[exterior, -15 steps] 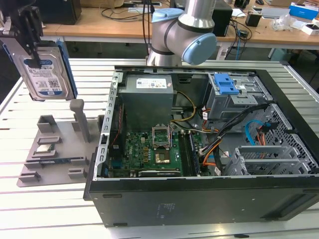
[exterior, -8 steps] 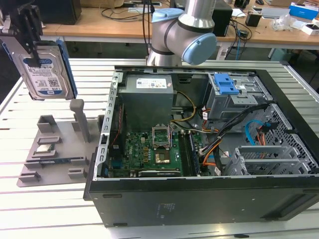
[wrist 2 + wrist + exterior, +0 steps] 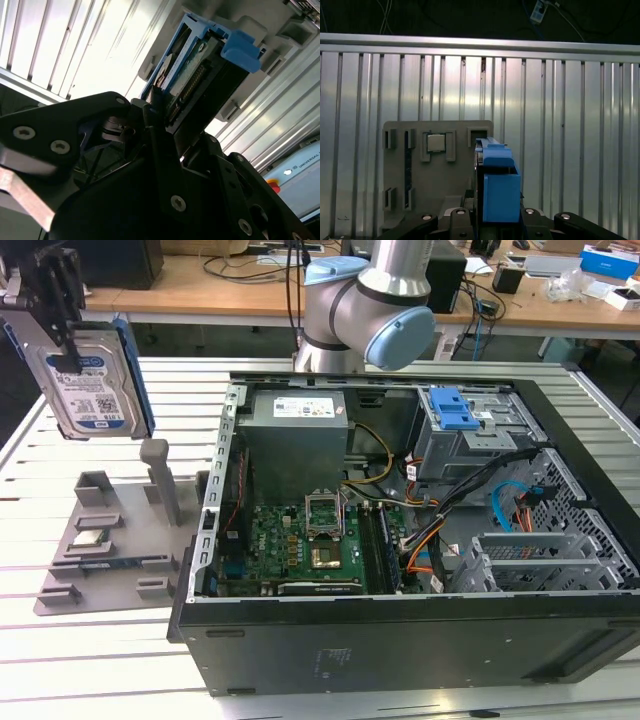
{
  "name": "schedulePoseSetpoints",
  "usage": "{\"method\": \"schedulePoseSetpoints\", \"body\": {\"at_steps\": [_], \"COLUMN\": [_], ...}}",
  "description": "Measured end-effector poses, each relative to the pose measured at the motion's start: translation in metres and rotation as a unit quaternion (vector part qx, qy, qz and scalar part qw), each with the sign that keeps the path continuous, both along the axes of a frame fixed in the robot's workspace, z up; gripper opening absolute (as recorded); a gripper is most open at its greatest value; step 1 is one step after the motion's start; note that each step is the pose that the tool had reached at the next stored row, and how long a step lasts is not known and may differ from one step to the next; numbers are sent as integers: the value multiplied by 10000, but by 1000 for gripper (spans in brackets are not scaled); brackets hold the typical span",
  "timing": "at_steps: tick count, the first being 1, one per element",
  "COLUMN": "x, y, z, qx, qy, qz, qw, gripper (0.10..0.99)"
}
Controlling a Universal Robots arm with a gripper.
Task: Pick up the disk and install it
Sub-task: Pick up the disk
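Observation:
The disk (image 3: 90,380), a silver hard drive with a white-and-blue label and blue side rails, hangs upright in the air at the exterior view's far left. My gripper (image 3: 62,345) is shut on its upper edge. The drive is held clear above the grey plastic fixture (image 3: 110,530) on the table. In the second wrist view the black fingers (image 3: 159,107) clamp the disk (image 3: 187,75) from both sides. In the first wrist view the disk's blue rail (image 3: 497,187) stands edge-on over the fixture (image 3: 437,175), between the gripper's (image 3: 495,222) fingers.
An open computer case (image 3: 215,540) lies to the exterior view's right of the fixture, with a motherboard (image 3: 300,540), a grey power supply (image 3: 295,430) and a drive cage with a blue latch (image 3: 455,408). The arm's base (image 3: 365,310) stands behind the case. A small chip (image 3: 436,143) sits in the fixture.

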State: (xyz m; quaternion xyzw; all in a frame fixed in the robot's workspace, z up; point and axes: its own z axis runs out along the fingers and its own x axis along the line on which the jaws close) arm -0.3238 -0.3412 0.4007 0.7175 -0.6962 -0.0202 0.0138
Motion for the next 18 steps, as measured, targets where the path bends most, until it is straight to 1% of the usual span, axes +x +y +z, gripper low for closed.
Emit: {"method": "schedulePoseSetpoints", "body": {"at_steps": [4, 11, 14, 18], "x": [0, 4, 4, 3], "y": [0, 5, 17, 26], "z": [7, 49, 100, 142], "qx": [0, 0, 0, 0], "qy": [0, 2, 2, 1], "qz": [0, 1, 0, 0], "qw": [10000, 10000, 10000, 10000], "gripper": [361, 361, 361, 361]}}
